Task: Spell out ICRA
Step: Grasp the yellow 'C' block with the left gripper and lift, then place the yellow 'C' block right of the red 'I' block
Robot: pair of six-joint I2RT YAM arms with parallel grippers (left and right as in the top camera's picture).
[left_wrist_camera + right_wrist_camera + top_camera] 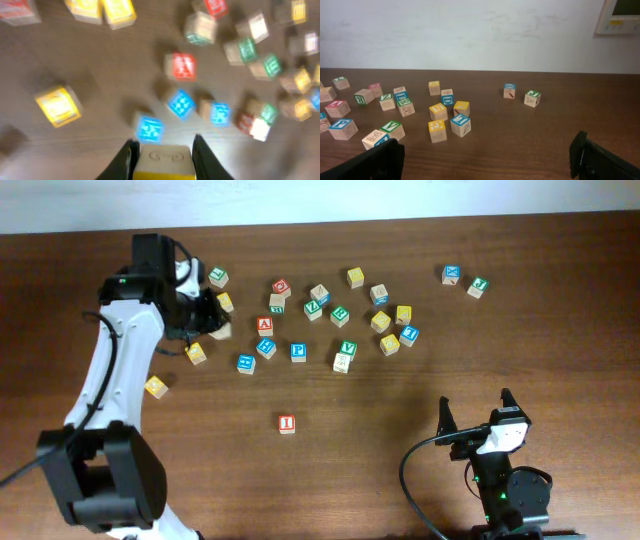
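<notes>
My left gripper (163, 157) is shut on a yellow-faced wooden block (163, 161) and holds it above the table at the left of the block cluster; in the overhead view the gripper (212, 323) sits among the leftmost blocks. A red I block (287, 423) lies alone nearer the front. A red A block (265, 325) lies in the cluster, also blurred in the left wrist view (183, 66). My right gripper (478, 418) is open and empty at the front right, far from the blocks.
Several letter blocks are scattered across the back of the table, from a green one (218, 277) at left to a blue and a green one (452, 274) at right. A yellow block (156, 387) lies apart at left. The wall rises behind the table (470, 30).
</notes>
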